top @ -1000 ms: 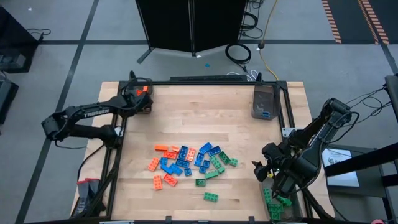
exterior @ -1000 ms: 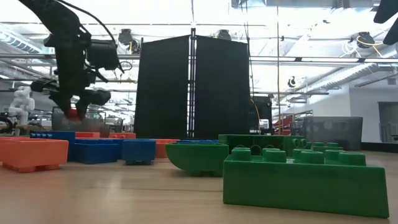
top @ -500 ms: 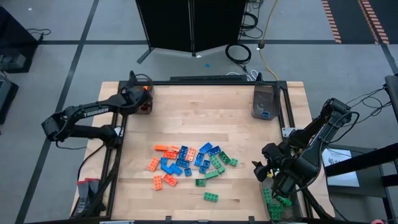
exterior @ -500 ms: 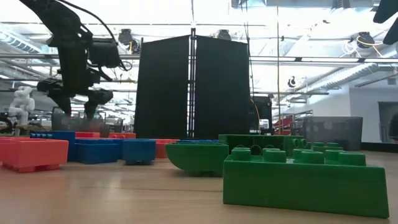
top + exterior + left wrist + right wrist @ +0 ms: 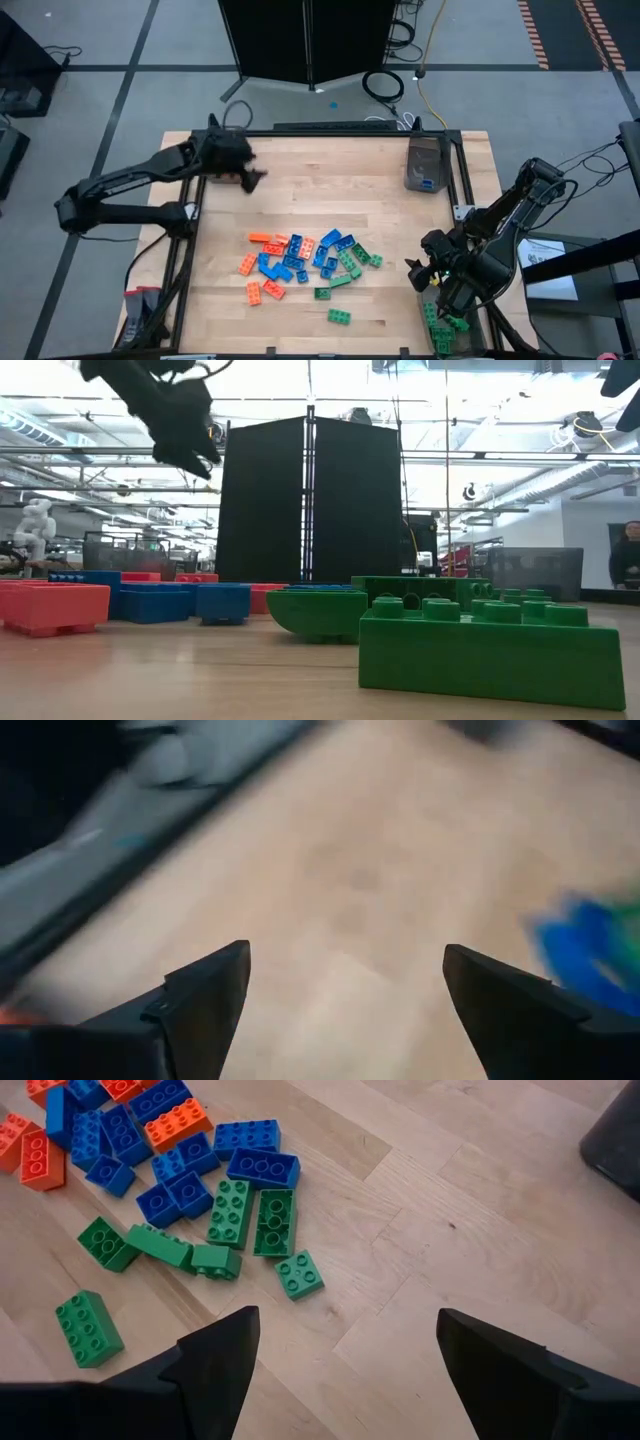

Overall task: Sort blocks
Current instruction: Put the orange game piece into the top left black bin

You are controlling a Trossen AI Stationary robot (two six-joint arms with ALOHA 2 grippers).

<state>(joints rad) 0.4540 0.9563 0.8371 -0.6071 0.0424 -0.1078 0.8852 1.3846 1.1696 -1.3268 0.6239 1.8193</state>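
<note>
blocks (image 5: pixel 305 262) — well apart from left pincer (image 5: pixel 250 177)

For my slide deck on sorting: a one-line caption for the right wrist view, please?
Open right claw above the table, looking onto scattered green blocks, blue blocks and orange blocks.

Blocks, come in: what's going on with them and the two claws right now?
Left gripper open, empty, above table's far-left. Right gripper open, empty, right edge. Blocks piled mid-table. Nothing in the way.
</note>
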